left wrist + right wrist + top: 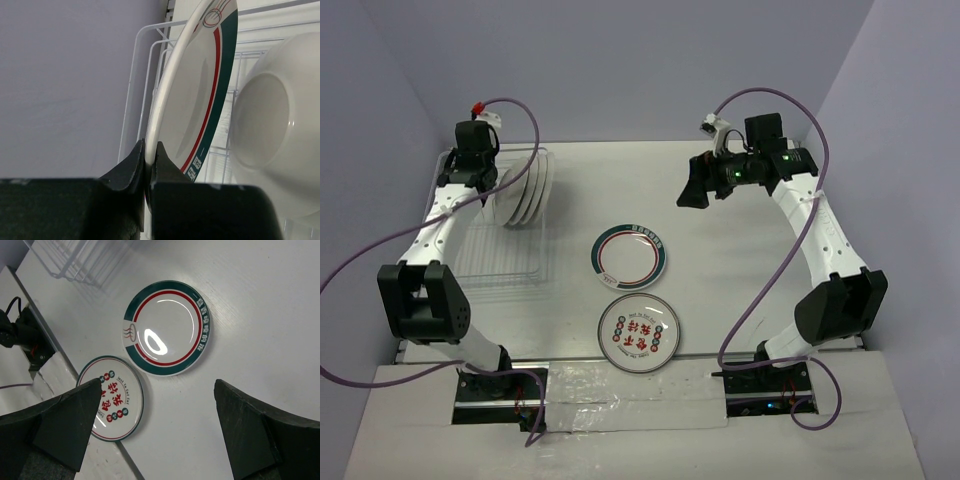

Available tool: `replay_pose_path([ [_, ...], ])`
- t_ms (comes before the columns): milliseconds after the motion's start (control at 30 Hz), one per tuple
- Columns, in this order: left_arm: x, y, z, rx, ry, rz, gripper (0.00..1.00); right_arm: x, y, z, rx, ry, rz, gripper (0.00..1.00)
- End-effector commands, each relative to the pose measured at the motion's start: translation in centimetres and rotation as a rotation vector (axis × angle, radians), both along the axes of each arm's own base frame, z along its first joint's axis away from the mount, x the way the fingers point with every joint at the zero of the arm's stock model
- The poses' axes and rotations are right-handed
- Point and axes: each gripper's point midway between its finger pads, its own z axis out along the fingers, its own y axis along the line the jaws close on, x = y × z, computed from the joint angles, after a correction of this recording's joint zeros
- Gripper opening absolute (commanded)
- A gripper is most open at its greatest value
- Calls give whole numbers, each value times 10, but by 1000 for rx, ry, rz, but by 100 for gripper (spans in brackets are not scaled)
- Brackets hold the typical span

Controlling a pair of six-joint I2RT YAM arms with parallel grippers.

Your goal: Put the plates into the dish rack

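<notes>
The left gripper is closed on the rim of a plate that has a green band and a thin red line. This plate stands on its edge inside the dish rack, at the far left of the table. Just to the right of it in the wrist view stands a second plate, all white, with its back turned to the camera. Seen from above, several standing plates are close together in the far part of the rack.

The right gripper has its fingers spread wide and holds nothing. It hangs above the table, on the far right side. 2 more plates lie flat in the middle of the table: a green-rimmed plate, and nearer to the arms a plate with red characters. They are just beside each other but do not touch.
</notes>
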Motion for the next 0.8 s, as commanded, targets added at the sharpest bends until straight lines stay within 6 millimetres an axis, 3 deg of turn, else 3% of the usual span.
replay_pose_path([
  [0, 16, -3, 16, -36, -94, 9, 4, -2, -3, -9, -23, 4, 4, 100],
  [167, 20, -6, 0, -60, -64, 8, 11, -8, -7, -29, -62, 47, 6, 100],
  [433, 14, -21, -1, -106, -31, -30, 56, -33, -14, -81, -195, 93, 48, 100],
  [500, 13, -27, 11, -130, -50, -51, 65, -34, -15, -90, -208, 109, 45, 100],
  [533, 10, -31, 12, -148, -41, -57, 74, -33, -14, -97, -208, 125, 41, 100],
  [567, 10, -34, 28, -166, -69, -70, 79, -33, -13, -101, -204, 139, 39, 100],
  [600, 10, -44, 33, -203, -73, -114, 93, -33, -12, -106, -195, 163, 27, 99],
  [633, 8, -49, 47, -232, -91, -129, 99, -27, -10, -109, -186, 166, 17, 99],
  [700, 3, -59, 70, -278, -136, -176, 99, -21, -7, -116, -169, 200, -31, 98],
  [733, 1, -69, 81, -322, -158, -218, 99, -9, -5, -120, -159, 190, -59, 98],
  [767, -6, -74, 104, -342, -212, -243, 99, -3, -4, -123, -154, 197, -85, 98],
])
